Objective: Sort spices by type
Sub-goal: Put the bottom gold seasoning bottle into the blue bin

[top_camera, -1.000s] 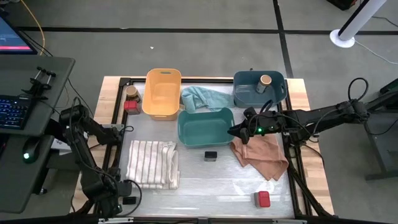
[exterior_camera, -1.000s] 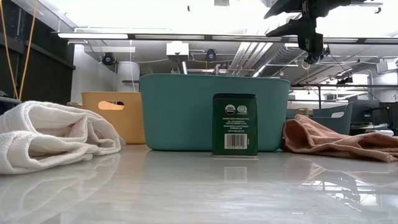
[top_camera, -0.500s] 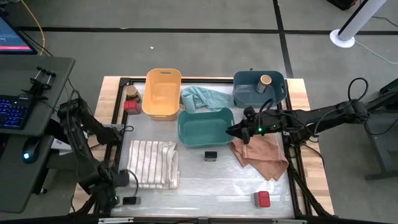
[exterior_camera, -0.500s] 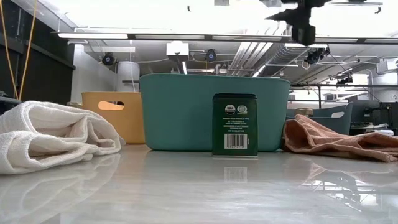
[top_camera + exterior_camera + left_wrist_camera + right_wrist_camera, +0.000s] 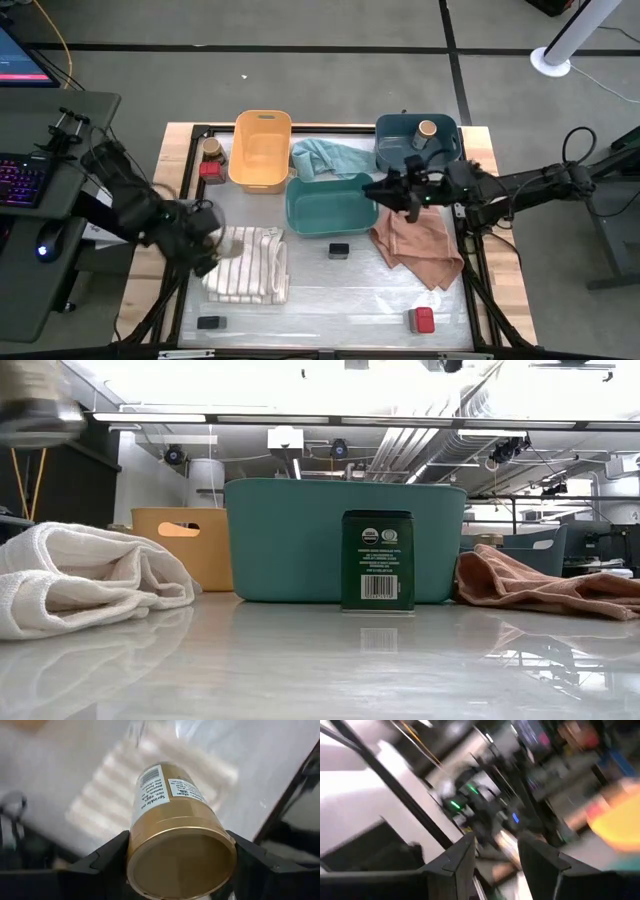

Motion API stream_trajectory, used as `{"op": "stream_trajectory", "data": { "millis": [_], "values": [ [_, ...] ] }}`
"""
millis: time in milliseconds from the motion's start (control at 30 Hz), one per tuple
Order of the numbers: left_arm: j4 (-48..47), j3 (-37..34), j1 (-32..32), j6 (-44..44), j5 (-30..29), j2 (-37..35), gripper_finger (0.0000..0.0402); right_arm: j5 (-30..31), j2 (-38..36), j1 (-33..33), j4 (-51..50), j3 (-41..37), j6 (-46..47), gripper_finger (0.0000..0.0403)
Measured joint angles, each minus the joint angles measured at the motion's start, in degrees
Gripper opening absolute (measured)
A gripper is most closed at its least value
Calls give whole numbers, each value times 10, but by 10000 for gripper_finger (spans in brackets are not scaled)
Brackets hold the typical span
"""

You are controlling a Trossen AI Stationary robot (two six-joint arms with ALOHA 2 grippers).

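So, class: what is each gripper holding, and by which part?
The left gripper clamps a tan-lidded spice jar at its lid end. The right gripper holds nothing.

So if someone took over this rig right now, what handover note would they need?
Left gripper: jaws shut on a tan-lidded round jar, carried above the striped towel.
Right gripper: empty, jaws open, hovering over the near teal bin rim, beside the pink cloth.
Done: one round jar sits in the far teal bin.
Left: black tin in front of the near bin, another tin at the front left, red-topped jar at the front right, two jars left of the yellow bin.
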Motion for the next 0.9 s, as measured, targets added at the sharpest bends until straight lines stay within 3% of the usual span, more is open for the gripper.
{"op": "stream_trajectory", "data": {
  "millis": [267,400,533,767,900],
  "values": [
    [175,24,224,346,-47,37,240,10,0,-1,152,7,-77,146],
    [288,42,333,530,-41,80,240,59,0,-1,140,53,-137,146],
    [403,65,429,677,-12,146,240,126,0,-1,50,117,-204,146],
    [590,132,539,735,77,298,240,272,1,-1,-191,236,-249,145],
    [623,192,568,734,98,384,240,362,1,-8,-270,260,-236,146]
  ]
}}
